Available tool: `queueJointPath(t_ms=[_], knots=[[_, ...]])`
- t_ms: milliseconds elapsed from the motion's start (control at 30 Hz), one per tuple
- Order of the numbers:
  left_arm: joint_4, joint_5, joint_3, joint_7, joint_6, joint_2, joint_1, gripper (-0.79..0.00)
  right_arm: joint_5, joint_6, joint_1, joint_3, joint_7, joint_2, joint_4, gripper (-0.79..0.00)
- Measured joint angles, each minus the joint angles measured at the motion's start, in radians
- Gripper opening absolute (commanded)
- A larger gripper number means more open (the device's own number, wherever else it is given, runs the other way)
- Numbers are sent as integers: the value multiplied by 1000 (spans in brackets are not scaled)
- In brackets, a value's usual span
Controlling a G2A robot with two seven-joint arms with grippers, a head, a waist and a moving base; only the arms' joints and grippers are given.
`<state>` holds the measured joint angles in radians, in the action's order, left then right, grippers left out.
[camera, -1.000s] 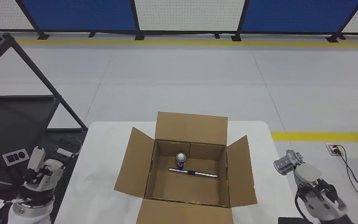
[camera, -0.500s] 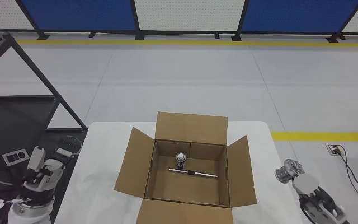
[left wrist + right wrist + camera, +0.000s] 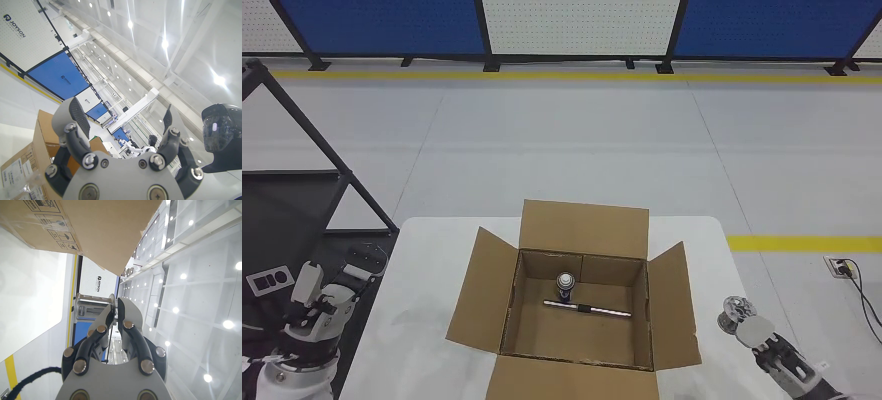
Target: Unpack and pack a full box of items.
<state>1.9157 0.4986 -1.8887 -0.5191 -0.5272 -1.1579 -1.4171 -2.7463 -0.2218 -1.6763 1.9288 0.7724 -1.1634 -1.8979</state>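
White tabletop in a bright hall carries an open brown cardboard box (image 3: 587,228) at its middle. Inside, a small blue-and-white can (image 3: 566,285) stands by the far wall, and just nearer a slim black-and-silver rod (image 3: 587,309) lies left to right. The right gripper (image 3: 115,311) is clamped on one flange of a silvery metal spool (image 3: 732,314), held just right of the box's right flap, so packing it would likely mean travelling left over that flap. The left gripper (image 3: 122,115) hangs well left of the box, fingers spread and empty. The right wrist view settles the pinch on the flange rim; the top view adds the box's contents.
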Motion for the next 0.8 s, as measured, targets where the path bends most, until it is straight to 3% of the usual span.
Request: queueJointPath(t_ms=[467,800], knots=[[0,0,0,0,0,0,0,0,-23,-3,0,-10,4,4,1,-785],[0,0,0,0,0,0,0,0,-23,-139,84,-32,174,26,205,-785]])
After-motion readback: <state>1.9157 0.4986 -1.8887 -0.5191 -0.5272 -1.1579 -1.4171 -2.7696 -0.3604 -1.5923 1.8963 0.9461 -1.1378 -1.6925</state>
